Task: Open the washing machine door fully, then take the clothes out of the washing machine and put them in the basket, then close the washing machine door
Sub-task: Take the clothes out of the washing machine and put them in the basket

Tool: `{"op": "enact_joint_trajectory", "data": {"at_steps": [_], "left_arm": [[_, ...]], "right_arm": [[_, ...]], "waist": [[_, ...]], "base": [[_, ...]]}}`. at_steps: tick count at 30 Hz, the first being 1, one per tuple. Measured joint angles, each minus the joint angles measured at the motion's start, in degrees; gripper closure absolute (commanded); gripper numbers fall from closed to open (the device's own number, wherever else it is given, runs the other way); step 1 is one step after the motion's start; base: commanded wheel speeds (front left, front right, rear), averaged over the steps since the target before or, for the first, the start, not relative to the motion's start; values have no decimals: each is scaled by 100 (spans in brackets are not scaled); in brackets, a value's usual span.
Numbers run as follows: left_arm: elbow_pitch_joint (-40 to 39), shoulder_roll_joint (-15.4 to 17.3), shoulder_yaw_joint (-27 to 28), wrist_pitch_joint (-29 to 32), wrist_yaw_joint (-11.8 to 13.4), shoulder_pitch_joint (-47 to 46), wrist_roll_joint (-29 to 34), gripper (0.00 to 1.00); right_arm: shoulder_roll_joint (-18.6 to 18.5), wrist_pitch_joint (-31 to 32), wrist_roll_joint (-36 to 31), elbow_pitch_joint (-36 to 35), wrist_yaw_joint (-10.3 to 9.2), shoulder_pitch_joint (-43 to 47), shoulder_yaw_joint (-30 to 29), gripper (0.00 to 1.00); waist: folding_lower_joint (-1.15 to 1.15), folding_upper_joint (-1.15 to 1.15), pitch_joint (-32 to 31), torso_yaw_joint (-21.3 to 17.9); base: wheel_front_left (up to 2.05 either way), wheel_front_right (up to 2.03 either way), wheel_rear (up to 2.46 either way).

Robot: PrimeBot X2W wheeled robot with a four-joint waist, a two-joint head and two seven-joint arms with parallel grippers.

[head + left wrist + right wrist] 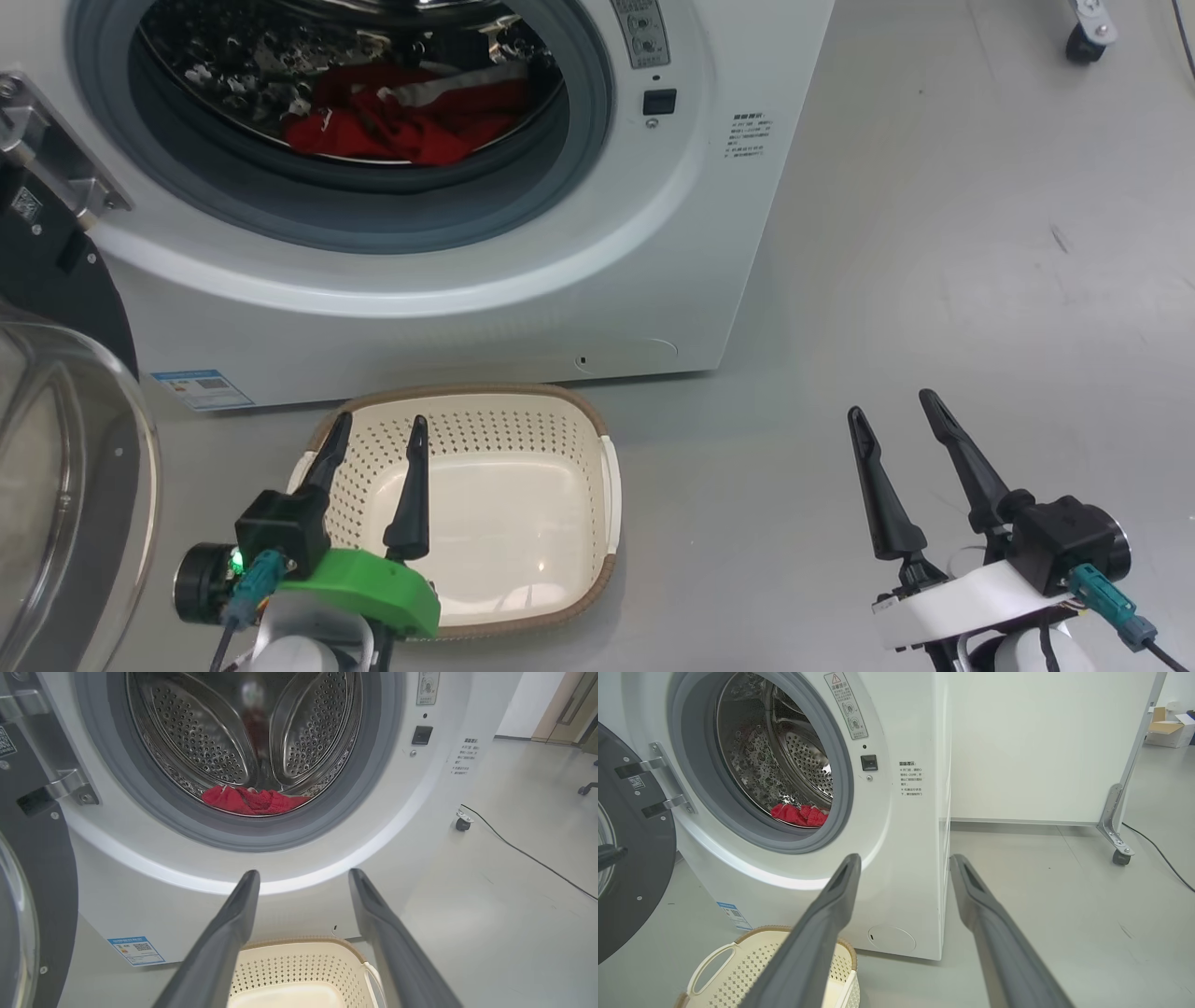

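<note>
The door (pixel 58 280) stands swung wide at the washer's (pixel 560 280) left; the red clothes (pixel 392 117) lie low in the drum (pixel 233 56); the basket (pixel 560 403) sits on the floor (pixel 934 280) just in front of the washer. The left hand (pixel 381 425) hangs over the basket, fingers spread wide, holding nothing; the right hand (pixel 892 404), well off to the right above bare floor, is spread just as wide and holds nothing.
</note>
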Motion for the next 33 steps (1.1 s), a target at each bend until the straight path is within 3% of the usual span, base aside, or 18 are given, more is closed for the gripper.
{"op": "enact_joint_trajectory", "data": {"at_steps": [18,33], "left_arm": [[1037,-3,258,1203,-318,-1847,-808,0],[1325,654,619,2257,-506,-3868,-916,0]], "right_arm": [[-5,0,-10,-279,3,-676,174,0],[-16,0,359,-298,5,-1323,470,0]], "waist": [[0,0,1277,-352],[0,0,2210,-802]], "base": [[0,0,0],[0,0,0]]}}
